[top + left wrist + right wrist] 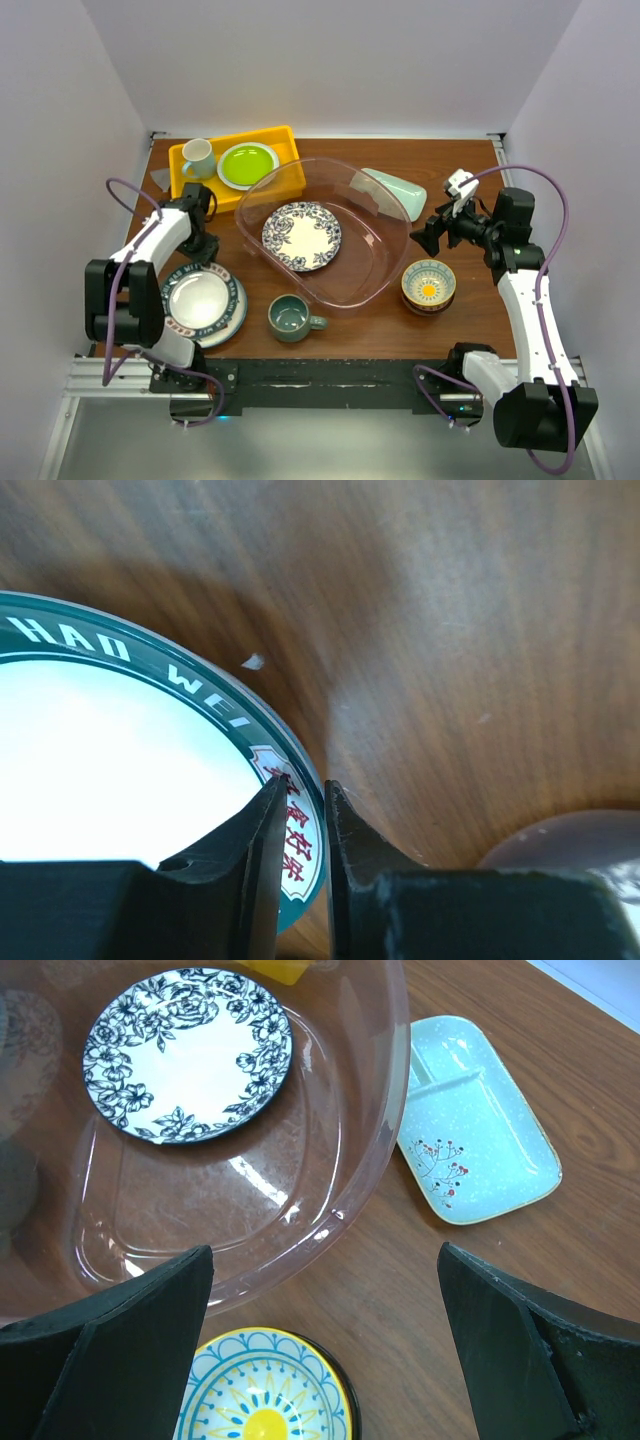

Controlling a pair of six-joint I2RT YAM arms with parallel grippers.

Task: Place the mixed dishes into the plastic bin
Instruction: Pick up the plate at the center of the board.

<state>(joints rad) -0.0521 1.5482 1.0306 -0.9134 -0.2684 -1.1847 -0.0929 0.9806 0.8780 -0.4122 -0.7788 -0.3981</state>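
The wooden table [455, 165] is carrying everything. The clear, pink-tinted plastic bin [372, 262] is sitting at its middle, already holding a white plate with a black floral border [188, 1052] flat on its floor. The yellow tray [286, 138] is lying behind the bin's left end, holding a lime-green plate [247, 164] and a pale mug [198, 158]. At the near left, outside the bin, a white plate with a dark green lettered band [100, 770] is resting on top of another plate. The left gripper [305, 785] is pinching that plate's rim, its jaws nearly together, one finger over the band and the other at the outer edge. The pale-green divided tray [480, 1120] is lying just beside the bin's far right corner. The right gripper [325, 1250] is hovering above the bin's right end with its jaws spread wide, holding nothing. A yellow-centred patterned bowl [428, 284] is sitting right of the bin, apparently nested in a darker bowl. A grey-green mug [290, 318] is standing upright just in front of the bin.
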